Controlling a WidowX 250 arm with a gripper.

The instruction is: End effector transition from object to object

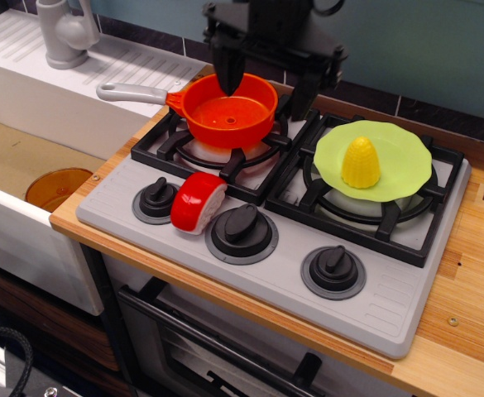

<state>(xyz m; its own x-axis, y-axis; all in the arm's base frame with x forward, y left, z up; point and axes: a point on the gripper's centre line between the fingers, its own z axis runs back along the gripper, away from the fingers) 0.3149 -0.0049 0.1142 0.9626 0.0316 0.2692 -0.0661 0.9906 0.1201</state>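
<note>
My black gripper (265, 85) hangs at the top middle, over the back of the orange pan (228, 108). Its two prongs point down and stand wide apart, with nothing between them. The left prong hangs over the pan's far rim. The right prong is beside the pan's right edge. The pan sits on the left rear burner with its grey handle pointing left. A yellow corn cob (360, 162) stands on a light green plate (407, 157) on the right burner, clear of the gripper.
A red and white toy piece (197, 201) lies on the grey stove top (390, 302) by the left knob. Three black knobs line the front. A sink (10, 157) with a grey faucet (62, 31) is at left.
</note>
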